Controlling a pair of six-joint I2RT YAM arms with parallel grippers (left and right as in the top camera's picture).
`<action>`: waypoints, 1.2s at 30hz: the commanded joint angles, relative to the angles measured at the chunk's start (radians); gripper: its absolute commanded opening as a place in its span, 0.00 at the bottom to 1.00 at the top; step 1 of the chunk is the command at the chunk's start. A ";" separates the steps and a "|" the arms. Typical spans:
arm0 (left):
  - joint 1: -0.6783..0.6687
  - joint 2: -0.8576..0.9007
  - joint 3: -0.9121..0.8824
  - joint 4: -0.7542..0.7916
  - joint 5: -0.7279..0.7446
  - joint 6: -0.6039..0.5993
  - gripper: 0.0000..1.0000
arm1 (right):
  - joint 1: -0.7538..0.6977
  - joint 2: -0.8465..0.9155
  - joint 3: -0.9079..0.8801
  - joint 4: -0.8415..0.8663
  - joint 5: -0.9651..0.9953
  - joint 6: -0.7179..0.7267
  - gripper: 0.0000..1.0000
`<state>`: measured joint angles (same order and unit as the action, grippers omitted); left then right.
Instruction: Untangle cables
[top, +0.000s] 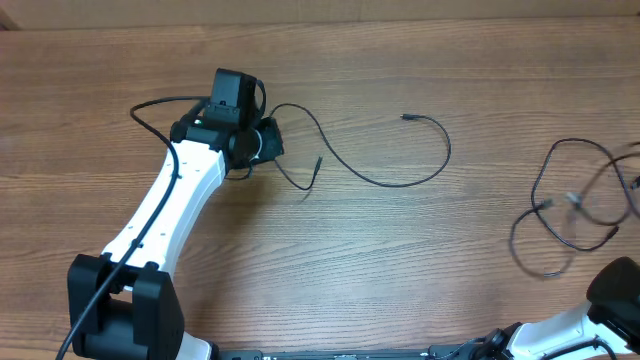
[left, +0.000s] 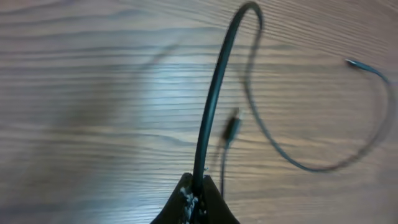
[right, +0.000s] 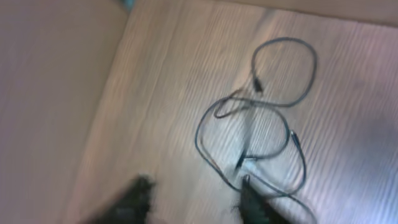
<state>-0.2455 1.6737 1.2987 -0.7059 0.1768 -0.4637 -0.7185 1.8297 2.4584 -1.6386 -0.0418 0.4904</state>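
One thin black cable (top: 400, 175) lies in a long curve across the middle of the wooden table, with plugs at its ends. My left gripper (top: 262, 142) is shut on it near one end; in the left wrist view the cable (left: 211, 106) rises from the shut jaws (left: 198, 190). A loose tangle of thin black cables (top: 575, 200) lies at the right edge; it also shows in the right wrist view (right: 261, 124). My right gripper (right: 194, 194) is open high above the table, holding nothing.
The table's far edge (top: 400, 20) runs along the top of the overhead view. The left arm (top: 175, 200) stretches over the left part of the table, with its thicker black wire (top: 150, 110) looping beside it. The right arm's base (top: 610, 300) is at the bottom right.
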 joint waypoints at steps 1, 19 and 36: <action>-0.034 -0.012 0.002 0.040 0.090 0.076 0.04 | 0.030 -0.002 0.009 -0.008 -0.117 -0.134 0.78; -0.159 -0.012 0.002 0.217 0.369 0.356 0.43 | 0.307 0.006 -0.042 -0.055 -0.206 -0.365 1.00; -0.012 -0.013 0.002 0.073 0.154 0.221 0.66 | 0.689 0.014 -0.521 0.131 -0.206 -0.365 1.00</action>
<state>-0.3000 1.6737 1.2987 -0.6064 0.4000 -0.1772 -0.0704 1.8378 2.0335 -1.5536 -0.2409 0.1310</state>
